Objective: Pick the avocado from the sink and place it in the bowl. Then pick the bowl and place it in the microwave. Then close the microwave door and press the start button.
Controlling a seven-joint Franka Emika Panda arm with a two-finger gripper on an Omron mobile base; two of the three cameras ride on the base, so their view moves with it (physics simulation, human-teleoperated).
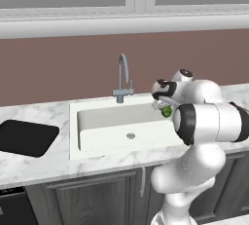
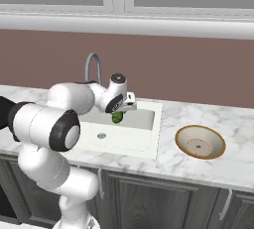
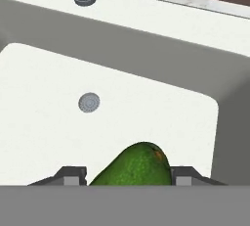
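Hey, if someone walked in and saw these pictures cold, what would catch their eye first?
Probably the bright green avocado pinched between the claw fingers, held above the off-white sink near its right side. Next, the tan-rimmed bowl sitting alone on the marble counter right of the sink. Then the grey gooseneck faucet behind the basin.

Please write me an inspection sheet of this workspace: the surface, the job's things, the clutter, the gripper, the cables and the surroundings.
Surface: white marble counter, sink set in it.
Job's things: avocado between the jaws, above the sink floor; bowl upright on the counter, right of the sink, nothing inside.
Clutter: black board on the counter, left of the sink.
Gripper: gripper over the sink, shut on the avocado.
Cables: nothing seen.
Surroundings: faucet behind the sink, drain, dark cabinets below.
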